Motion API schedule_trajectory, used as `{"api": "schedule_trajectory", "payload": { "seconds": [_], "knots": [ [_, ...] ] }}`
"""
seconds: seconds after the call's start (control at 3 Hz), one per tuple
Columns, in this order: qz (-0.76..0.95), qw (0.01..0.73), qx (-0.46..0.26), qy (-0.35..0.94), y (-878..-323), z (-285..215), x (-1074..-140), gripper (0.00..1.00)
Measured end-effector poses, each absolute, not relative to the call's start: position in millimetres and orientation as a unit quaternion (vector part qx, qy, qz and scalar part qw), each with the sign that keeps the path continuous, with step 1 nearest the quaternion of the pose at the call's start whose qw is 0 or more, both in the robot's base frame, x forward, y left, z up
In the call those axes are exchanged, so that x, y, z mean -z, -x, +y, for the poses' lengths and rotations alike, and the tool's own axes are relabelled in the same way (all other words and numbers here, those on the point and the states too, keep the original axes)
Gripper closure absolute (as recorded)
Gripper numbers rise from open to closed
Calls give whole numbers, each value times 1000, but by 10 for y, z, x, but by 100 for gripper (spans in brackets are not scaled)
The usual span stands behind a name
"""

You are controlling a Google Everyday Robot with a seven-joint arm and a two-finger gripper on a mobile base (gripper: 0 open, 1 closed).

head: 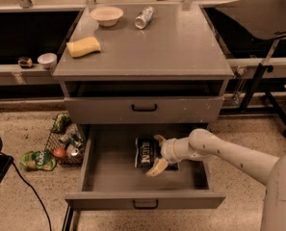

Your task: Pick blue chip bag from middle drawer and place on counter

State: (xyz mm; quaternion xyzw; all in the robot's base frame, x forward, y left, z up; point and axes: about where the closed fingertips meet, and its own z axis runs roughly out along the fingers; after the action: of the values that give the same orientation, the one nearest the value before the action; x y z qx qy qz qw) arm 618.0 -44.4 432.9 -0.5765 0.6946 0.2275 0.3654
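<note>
The tool (158, 153) sits inside the pulled-out middle drawer (109, 177), fingers spread (not clamped) right beside the blue chip bag (143, 153).

The grey counter (181, 47) carries a pale bowl (107, 15) and a can (144, 17) on its side at the back, and a yellow sponge (84, 46) near the left edge. On the speckled floor (27, 129), left of the cabinet, lie a wire basket (60, 146) and a green pouch (38, 160). The gripper (158, 153), fingers spread, is in the open middle drawer (109, 172) at the blue chip bag (143, 152).
</note>
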Motion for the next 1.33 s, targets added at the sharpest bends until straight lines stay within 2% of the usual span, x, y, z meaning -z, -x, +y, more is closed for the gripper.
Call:
{"api": "schedule_trajectory", "payload": {
  "seconds": [0.33,0.67,1.33],
  "knots": [
    [692,371,-239,571,-6312,-350,-4122,0],
    [697,378,-234,563,-6428,-324,-3971,18],
    [700,415,-218,538,-6465,-489,-3967,65]
  ]
}}
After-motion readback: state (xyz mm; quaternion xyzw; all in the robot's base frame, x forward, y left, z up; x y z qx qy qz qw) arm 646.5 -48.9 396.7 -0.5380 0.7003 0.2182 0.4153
